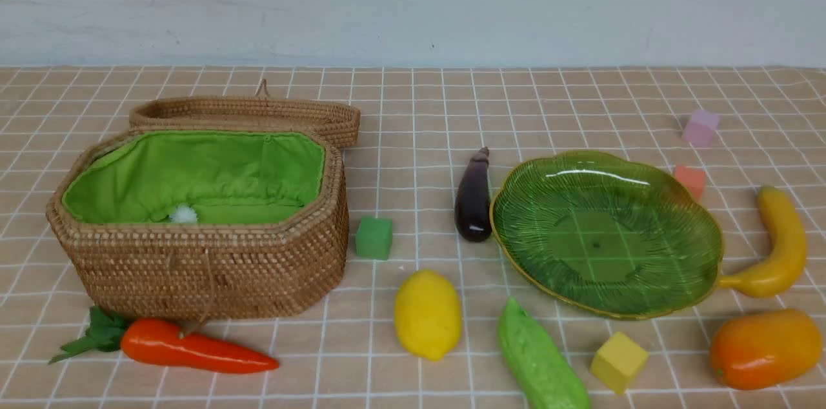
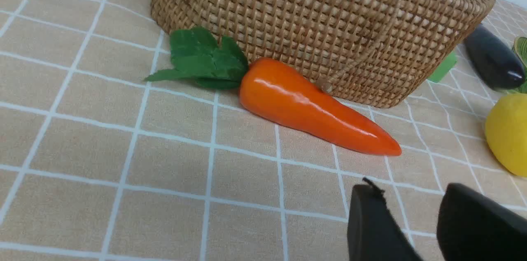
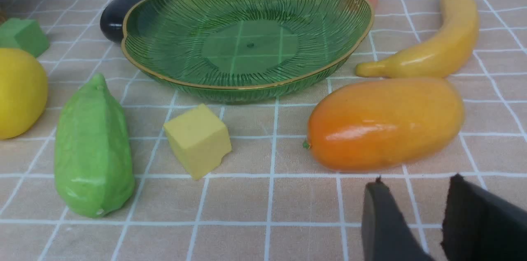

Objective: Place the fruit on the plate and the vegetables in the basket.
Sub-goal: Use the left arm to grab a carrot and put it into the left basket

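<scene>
With both empty and only part-spread, the left gripper should widen, then straddle the carrot just ahead, which seems to touch the basket; the mango lies directly before the right gripper, with the plate beyond.

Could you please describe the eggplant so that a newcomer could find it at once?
Start at the green glass plate right of the wicker basket. Beside the plate's left rim, on the basket side, lies the eggplant: the only dark purple, glossy thing, unlike the green cube nearby.
</scene>
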Robot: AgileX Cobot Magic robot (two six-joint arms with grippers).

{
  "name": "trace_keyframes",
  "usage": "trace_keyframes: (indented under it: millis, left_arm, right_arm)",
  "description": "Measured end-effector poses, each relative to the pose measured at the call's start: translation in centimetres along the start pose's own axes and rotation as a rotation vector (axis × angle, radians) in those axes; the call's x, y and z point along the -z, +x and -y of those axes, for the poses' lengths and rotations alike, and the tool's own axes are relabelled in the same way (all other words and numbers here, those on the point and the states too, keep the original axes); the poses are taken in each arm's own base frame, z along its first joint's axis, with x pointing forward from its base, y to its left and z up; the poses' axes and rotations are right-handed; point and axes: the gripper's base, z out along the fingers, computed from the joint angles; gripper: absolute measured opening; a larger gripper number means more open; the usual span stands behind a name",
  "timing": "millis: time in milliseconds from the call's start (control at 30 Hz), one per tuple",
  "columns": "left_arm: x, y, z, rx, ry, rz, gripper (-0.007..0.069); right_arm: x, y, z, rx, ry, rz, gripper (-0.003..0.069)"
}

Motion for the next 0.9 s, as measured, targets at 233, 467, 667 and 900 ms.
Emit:
trace_keyframes:
  millis: [233, 467, 667, 900]
  left_arm:
    - [0.0, 0.0, 0.0, 0.001, -0.002, 0.0, 0.0239]
    - [0.0, 0.0, 0.0, 0.001, -0.002, -0.001, 0.0239]
    - [0.2, -1.5, 0.8, 0.202, 0.1, 0.156, 0.0239]
    - [1.1, -4.1, 1.3, 0.542, 0.26, 0.405, 0.0204]
  right_arm:
    - [0.0, 0.0, 0.0, 0.0, 0.0, 0.0, 0.0243]
    - [0.0, 0.0, 0.0, 0.0, 0.0, 0.0, 0.0243]
    - [0.0, 0.0, 0.0, 0.0, 0.0, 0.0, 0.0243]
    - [0.0, 0.0, 0.0, 0.0, 0.0, 0.0, 0.0243]
